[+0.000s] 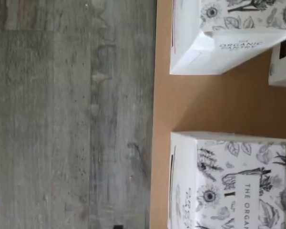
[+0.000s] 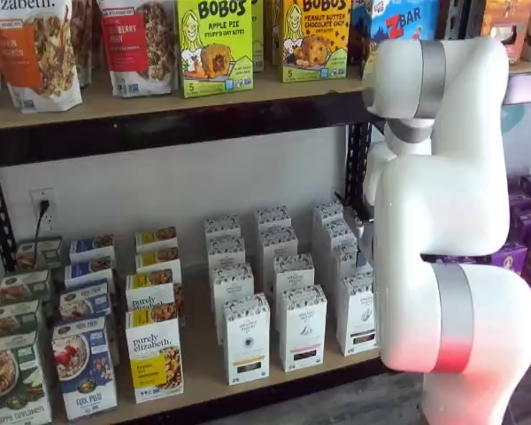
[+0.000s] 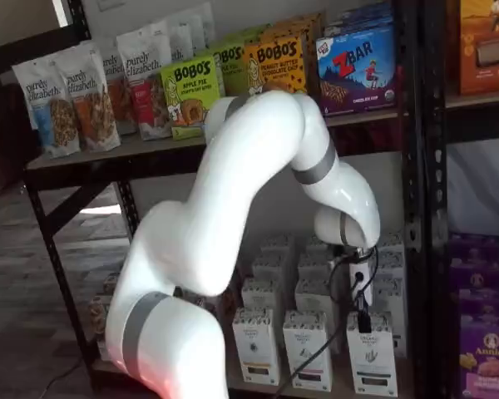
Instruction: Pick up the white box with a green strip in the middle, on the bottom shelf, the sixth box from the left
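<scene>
The white box (image 2: 357,315) stands at the front of the bottom shelf (image 2: 202,376), rightmost of three front white cartons, with a dark greenish strip low on its face. It also shows in a shelf view (image 3: 371,356). My gripper (image 3: 362,324) hangs just above and in front of it; its black fingers show side-on with no plain gap. The arm hides the gripper in the other shelf view. The wrist view shows two speckled white carton tops (image 1: 229,38) (image 1: 233,181) on the board (image 1: 214,100); I cannot tell which is the white box.
A white carton with a yellowish strip (image 2: 246,340) and one with a reddish-dark strip (image 2: 302,328) stand left of the white box, with more rows behind. Purely Elizabeth boxes (image 2: 155,354) stand further left. A black rack post (image 3: 416,208) is to the right. Grey floor (image 1: 71,119) lies before the shelf edge.
</scene>
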Action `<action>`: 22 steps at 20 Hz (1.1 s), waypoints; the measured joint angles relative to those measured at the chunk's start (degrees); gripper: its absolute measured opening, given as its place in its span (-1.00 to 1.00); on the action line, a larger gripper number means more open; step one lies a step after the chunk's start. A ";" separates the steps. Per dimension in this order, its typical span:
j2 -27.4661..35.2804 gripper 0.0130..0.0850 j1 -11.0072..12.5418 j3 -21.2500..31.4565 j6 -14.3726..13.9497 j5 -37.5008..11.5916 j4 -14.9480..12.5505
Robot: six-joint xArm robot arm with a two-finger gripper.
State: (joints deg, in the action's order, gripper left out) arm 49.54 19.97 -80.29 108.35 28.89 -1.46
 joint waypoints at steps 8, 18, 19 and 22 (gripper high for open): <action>4.66 1.00 -0.15 -4.93 -1.67 -0.92 -1.79; 10.26 1.00 -0.83 -10.96 -5.82 -0.73 -5.84; 10.81 1.00 -0.93 -11.55 -6.22 -0.68 -6.19; 12.35 1.00 -1.18 -13.27 -7.58 -0.35 -7.48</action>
State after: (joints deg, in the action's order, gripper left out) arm 61.89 18.79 -93.56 100.77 28.54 -8.94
